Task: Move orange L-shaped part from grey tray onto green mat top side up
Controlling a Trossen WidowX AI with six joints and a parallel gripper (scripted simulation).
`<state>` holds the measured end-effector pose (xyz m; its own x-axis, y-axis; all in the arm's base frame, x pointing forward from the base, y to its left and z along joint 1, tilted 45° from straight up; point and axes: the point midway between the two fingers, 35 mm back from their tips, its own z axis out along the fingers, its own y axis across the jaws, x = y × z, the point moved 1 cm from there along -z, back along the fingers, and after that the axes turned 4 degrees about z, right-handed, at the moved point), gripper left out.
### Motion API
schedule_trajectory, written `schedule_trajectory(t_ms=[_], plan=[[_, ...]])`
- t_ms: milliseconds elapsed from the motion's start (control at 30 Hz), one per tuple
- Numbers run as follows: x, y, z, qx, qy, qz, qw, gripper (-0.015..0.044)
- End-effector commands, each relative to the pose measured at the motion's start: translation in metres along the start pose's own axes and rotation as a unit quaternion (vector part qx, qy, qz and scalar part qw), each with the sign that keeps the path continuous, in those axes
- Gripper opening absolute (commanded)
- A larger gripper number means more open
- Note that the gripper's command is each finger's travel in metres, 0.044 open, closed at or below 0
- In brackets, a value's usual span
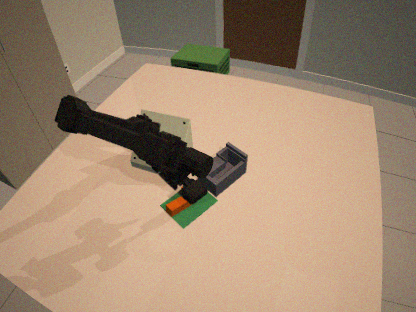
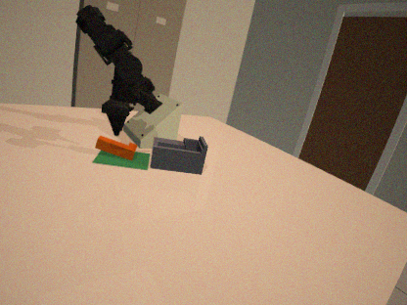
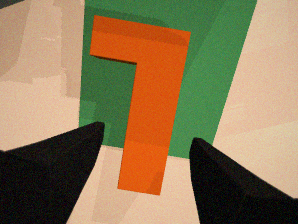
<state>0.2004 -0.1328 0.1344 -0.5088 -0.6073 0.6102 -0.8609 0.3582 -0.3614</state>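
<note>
Room: grey wall point(image 1: 340, 45) point(image 2: 284, 64), brown door point(image 1: 264, 32) point(image 2: 362, 93). Table point(image 1: 300, 210) point(image 2: 220, 235): pale, plain-topped. Green box point(image 1: 200, 54), behind table. Grey tray point(image 1: 227, 175) point(image 2: 177, 161), beside mat point(image 1: 186, 218) point(image 2: 139, 161) point(image 3: 220, 65). Gripper point(image 1: 194, 192) point(image 2: 116, 133) point(image 3: 147, 138): fingers apart, gripping nothing. Orange part point(image 1: 176, 206) point(image 2: 114, 147) point(image 3: 152, 100): over mat, tilted, lower end apparently touching it.

orange part point(image 1: 177, 205) point(image 2: 115, 147) point(image 3: 152, 105): 1 | tray point(image 1: 227, 176) point(image 2: 177, 160): 1 | mat point(image 1: 192, 212) point(image 2: 139, 160) point(image 3: 210, 90): 1 | fingers: 2
</note>
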Motion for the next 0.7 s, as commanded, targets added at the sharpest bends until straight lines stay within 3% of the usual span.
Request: schedule_trajectory(t_ms=[0,67,233,667], plan=[[-0.003,-0.003,-0.016,0.001,-0.004,0.001,1.0,0.0341],[-0.004,-0.003,-0.037,-0.001,-0.006,0.0,1.0,0.0394],[-0.001,0.0,-0.085,0.0,-0.003,-0.001,1.0,0.04],[-0.002,-0.001,-0.081,0.002,-0.006,-0.002,1.0,0.04]])
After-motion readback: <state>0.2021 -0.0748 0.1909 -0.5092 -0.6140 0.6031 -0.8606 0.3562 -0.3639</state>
